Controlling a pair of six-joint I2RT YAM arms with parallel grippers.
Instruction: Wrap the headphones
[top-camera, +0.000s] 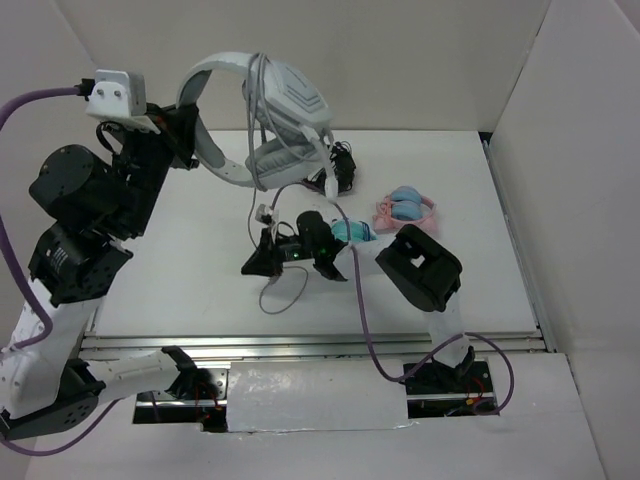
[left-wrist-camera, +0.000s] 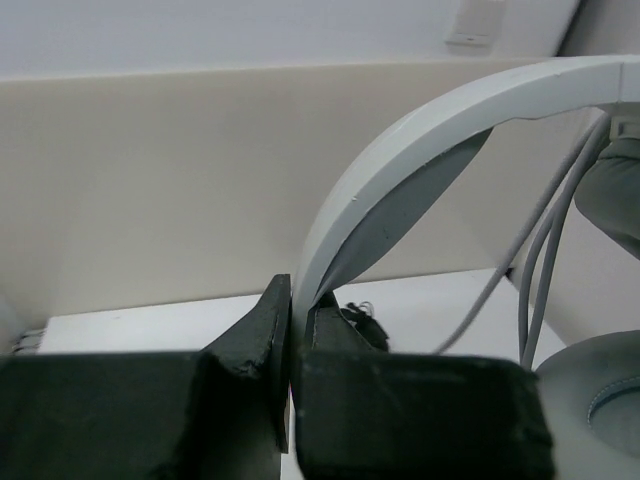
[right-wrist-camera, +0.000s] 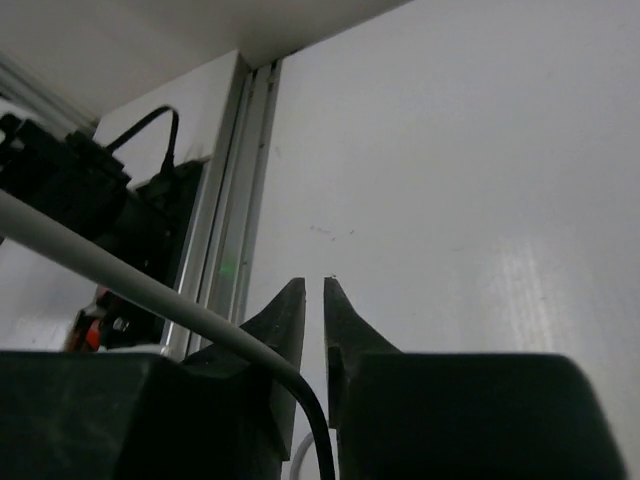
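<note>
Raised close under the top cam, L gripper (top-camera: 190, 130) is clamped on the headphones (top-camera: 285, 100). Its fingers (left-wrist-camera: 255, 340) pinch the wide white headband (left-wrist-camera: 420, 140), so the whole set hangs in the air above the back of the table (top-camera: 180, 290), left of centre. Ear cups sit to the right of the grip, w/ a grey pad (left-wrist-camera: 600, 400) showing at the L wrist cam's lower right. Thin grey cable (top-camera: 283, 292) lies in a few strands across headband & cups, drops down & ends in a loose loop on the table. Just beside that loop, mid-table, R gripper (top-camera: 258, 262) sits low over the surface, fingers nearly pressed together w/ only a thin slit btw. them & the grey cable running through it. Further right are small black headphones (top-camera: 340, 172) toward the back, teal headphones (top-camera: 352, 232) close by the R gripper's body, then pink-and-blue headphones (top-camera: 405, 210), all lying on the table.
</note>
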